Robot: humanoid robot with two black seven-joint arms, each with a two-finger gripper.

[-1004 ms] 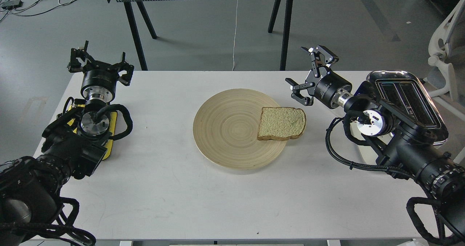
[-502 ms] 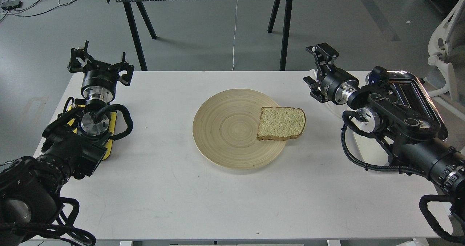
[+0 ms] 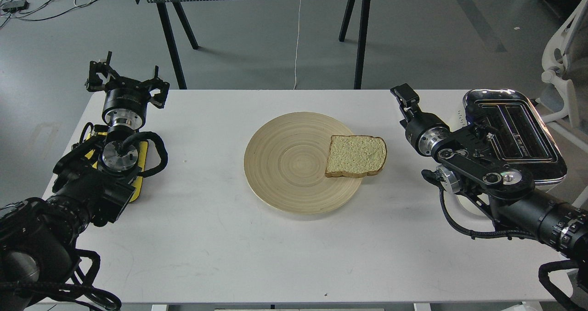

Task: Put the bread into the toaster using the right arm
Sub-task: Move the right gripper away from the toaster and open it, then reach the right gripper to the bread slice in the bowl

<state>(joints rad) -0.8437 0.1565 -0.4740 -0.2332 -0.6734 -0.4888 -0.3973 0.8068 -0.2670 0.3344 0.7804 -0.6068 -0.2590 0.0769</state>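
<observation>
The bread (image 3: 356, 155) lies flat on the right edge of a round wooden plate (image 3: 285, 164) in the middle of the white table, its right end over the rim. The toaster (image 3: 514, 127) stands at the table's right side, chrome top and two slots showing, its body partly hidden by my right arm. My right gripper (image 3: 403, 97) hovers to the upper right of the bread, between the bread and the toaster, apart from both. It is seen edge-on, so its fingers cannot be told apart. My left gripper (image 3: 125, 79) is open and empty at the far left.
A yellow part (image 3: 138, 164) lies under my left arm. Beyond the white table (image 3: 229, 246) stands another table on black legs (image 3: 172, 40). A white chair (image 3: 560, 58) is at the far right.
My right gripper has swung down and to the right, turning from an open, side-on pose to an edge-on one, and the arm has uncovered the toaster top. Bread and left arm have not moved.
</observation>
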